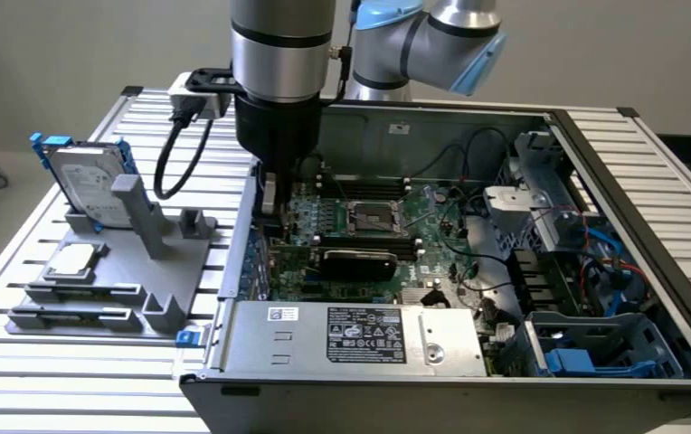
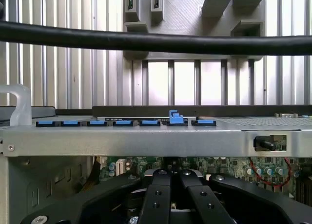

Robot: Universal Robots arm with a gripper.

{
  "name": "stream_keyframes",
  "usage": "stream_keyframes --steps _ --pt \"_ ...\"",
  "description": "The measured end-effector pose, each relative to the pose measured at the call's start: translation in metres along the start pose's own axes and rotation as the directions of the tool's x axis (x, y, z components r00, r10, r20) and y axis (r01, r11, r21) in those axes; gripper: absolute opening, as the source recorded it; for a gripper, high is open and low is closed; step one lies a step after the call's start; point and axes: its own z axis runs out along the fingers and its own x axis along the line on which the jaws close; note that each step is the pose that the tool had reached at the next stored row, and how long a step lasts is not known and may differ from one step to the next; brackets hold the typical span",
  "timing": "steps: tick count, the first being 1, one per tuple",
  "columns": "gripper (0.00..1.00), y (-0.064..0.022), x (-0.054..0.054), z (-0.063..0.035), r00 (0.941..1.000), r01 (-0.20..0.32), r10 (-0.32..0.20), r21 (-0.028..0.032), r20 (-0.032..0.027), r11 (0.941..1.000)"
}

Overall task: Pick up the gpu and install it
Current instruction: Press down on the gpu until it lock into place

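Gripper (image 1: 270,217) down inside the open computer case (image 1: 467,122), at its exterior-view left wall, fingers (image 2: 158,202) pressed together; what they hold, if anything, is hidden. Gpu (image 1: 358,262), black shroud up, sits on the motherboard (image 1: 436,231) just beside the gripper. Outside, a grey rack (image 1: 140,262) carries the hard drive (image 1: 86,185) and a square chip (image 1: 70,262).

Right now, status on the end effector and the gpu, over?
End effector shut, low inside the open case. Gpu on the motherboard just beside it; contact cannot be told. Nothing seen in the way.
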Motion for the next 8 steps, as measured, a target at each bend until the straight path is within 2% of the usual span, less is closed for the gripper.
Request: stream_keyframes --steps 8 --pt "0.11 -0.0016 0.0008 -0.0015 0.9999 -0.014 0.014 -0.0051 0.0014 0.9999"
